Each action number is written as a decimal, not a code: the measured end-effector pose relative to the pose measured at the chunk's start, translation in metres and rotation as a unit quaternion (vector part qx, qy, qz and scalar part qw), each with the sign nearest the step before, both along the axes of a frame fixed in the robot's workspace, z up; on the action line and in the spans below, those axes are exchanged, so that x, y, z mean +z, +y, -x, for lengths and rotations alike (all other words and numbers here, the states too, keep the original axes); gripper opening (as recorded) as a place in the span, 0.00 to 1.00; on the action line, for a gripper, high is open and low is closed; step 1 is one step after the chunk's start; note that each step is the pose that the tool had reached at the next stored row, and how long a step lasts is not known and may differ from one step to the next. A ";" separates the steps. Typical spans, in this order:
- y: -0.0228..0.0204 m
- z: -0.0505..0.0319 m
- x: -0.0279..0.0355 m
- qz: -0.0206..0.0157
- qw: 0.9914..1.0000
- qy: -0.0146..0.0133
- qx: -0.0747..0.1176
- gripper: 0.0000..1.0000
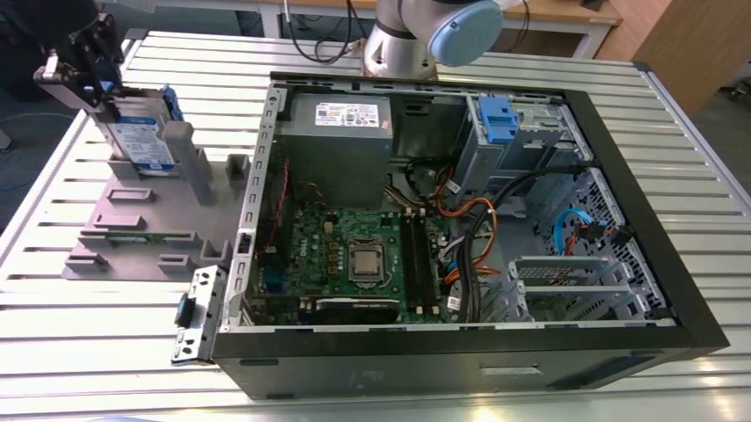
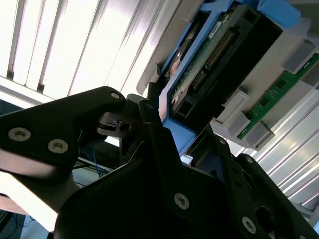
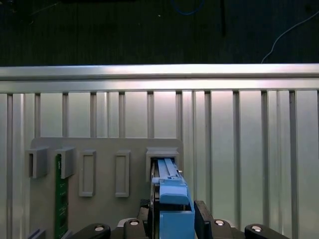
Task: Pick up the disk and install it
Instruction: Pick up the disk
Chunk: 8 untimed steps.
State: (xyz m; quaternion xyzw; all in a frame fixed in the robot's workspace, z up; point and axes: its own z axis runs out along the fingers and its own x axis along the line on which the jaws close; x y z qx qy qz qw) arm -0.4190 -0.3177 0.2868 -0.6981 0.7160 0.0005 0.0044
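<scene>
Gripper pinching disk by blue bracket edge; disk upright in grey stand.

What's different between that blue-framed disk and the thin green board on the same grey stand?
The disk is a thick block in a blue frame; the green board is a thin narrow strip. The disk rises well above the grey stand; the green board sits low between short posts. The gripper is at the disk's top, apart from the green board. Both rest in the grey stand.
</scene>
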 end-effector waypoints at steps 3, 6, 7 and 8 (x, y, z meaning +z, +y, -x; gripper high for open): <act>0.0001 -0.0001 -0.0005 0.000 1.000 0.000 0.000 0.47; 0.0001 -0.0001 -0.0007 0.000 1.000 0.000 0.000 0.47; 0.0001 -0.0002 -0.0007 0.000 1.000 0.000 0.000 0.47; 0.0001 -0.0002 -0.0008 0.000 1.000 0.000 0.000 0.47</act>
